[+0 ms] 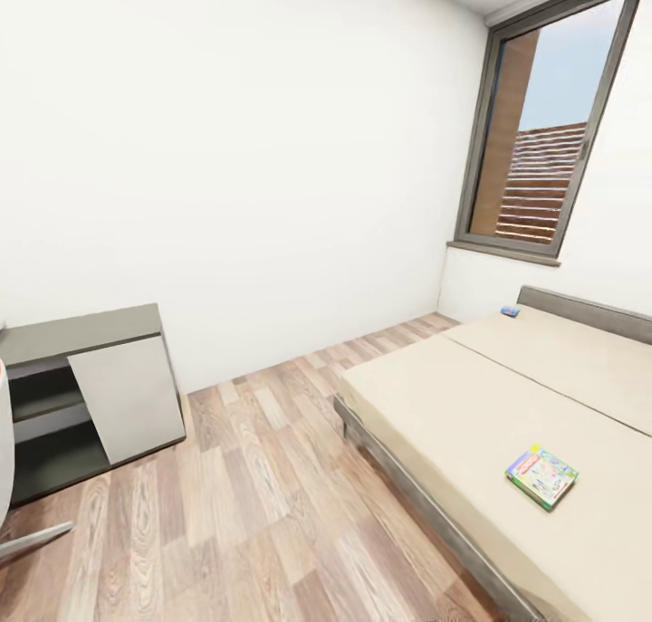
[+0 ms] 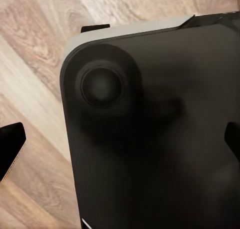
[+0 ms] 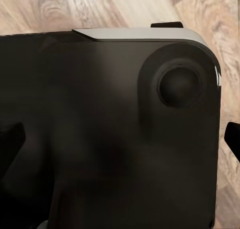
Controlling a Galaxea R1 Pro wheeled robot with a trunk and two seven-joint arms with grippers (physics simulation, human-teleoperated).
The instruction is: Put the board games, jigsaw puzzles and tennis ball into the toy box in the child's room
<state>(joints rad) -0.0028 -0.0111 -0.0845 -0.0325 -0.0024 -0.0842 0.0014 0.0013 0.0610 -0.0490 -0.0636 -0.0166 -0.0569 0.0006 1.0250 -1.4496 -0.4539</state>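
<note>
Bed [image 1: 471,405] sits at right of head view, beige mattress w/ low grey headboard at the far end, under the window [image 1: 543,124]. 2 board games on it, well apart: 1 green box [image 1: 541,476] lying flat near the bed's near end, close to its right side; 1 small blue box [image 1: 511,311] at the far end, just beside the headboard's left corner. Print on either is too small to read.

Left side of head view: 1 low dark-grey cabinet [image 1: 86,396] against the white wall, w/ 1 light-grey door panel on its front and open shelves beside the panel. At the far left edge a pale curved shape and a grey bar low down are cut off by the frame; can't tell what they are. Wood floor [image 1: 263,504] runs between cabinet and bed.

Left wrist view: looks down on the robot's dark base [image 2: 160,139], rounded corner w/ 1 round knob, light rim along one edge, wood floor beyond. 2 dark finger tips poke in at opposite edges of the frame, 1 of them [image 2: 10,146] over the floor, wide apart w/ nothing between: left gripper spread.

Right wrist view: same sort of dark base [image 3: 100,129], 1 knob near its corner. 2 dark tips at opposite edges, 1 of them [image 3: 233,139] by the floor strip, far apart, nothing held: right gripper spread too.
</note>
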